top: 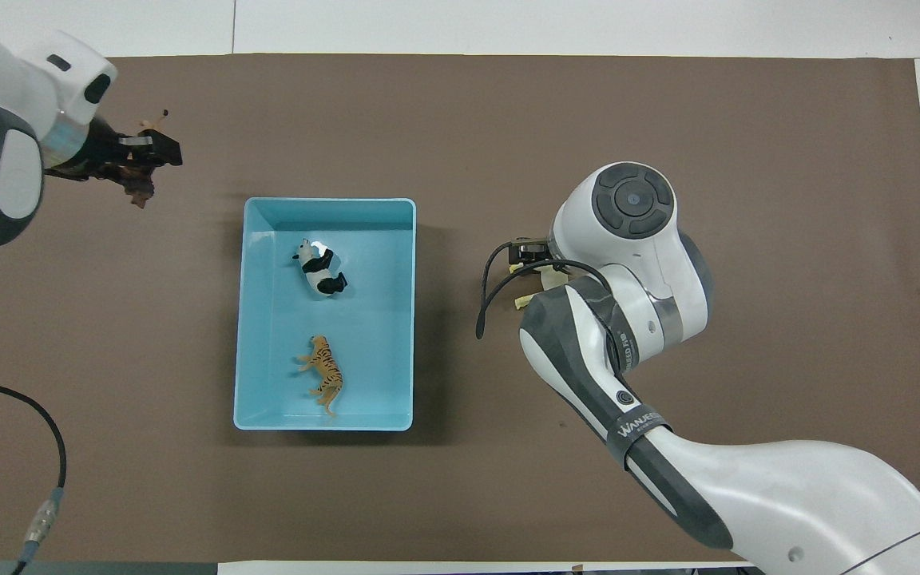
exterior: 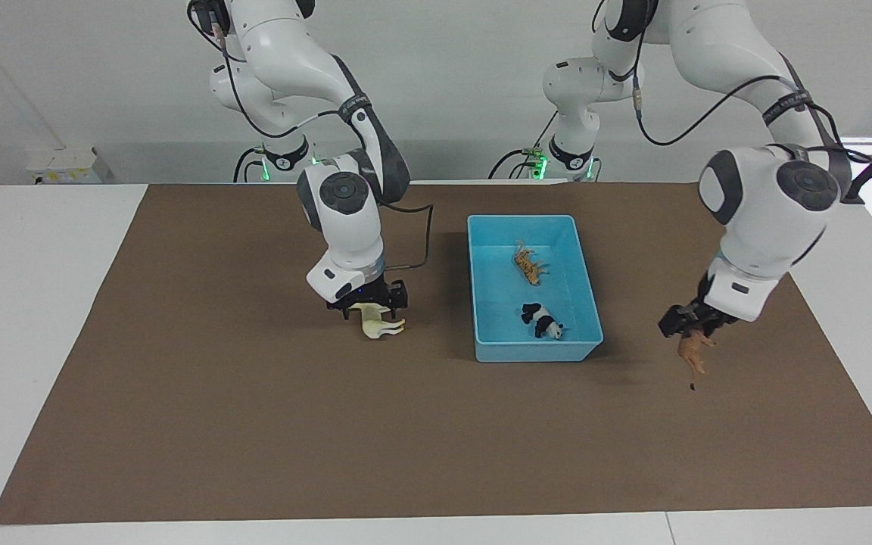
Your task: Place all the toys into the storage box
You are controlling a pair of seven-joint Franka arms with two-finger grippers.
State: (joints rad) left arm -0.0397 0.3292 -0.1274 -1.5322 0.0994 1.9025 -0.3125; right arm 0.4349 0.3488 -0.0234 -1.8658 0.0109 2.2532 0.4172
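The light-blue storage box (exterior: 534,352) stands mid-table on the brown mat, also in the overhead view (top: 324,201). The orange striped tiger (exterior: 529,265) (top: 326,375) and the black-and-white panda (exterior: 543,322) (top: 320,271) lie in it. My right gripper (exterior: 370,309) is open over the cream-white horse (exterior: 381,325), low over the mat beside the box toward the right arm's end. In the overhead view its wrist hides most of the horse (top: 522,302). My left gripper (exterior: 689,327) (top: 144,152) is shut on the brown lion (exterior: 693,352) (top: 139,190), which hangs above the mat beside the box.
The brown mat (exterior: 254,454) covers most of the white table (exterior: 27,303). A black cable (top: 53,447) hangs above the mat's edge near the left arm's base. A black cable (top: 485,287) loops from the right wrist between it and the box.
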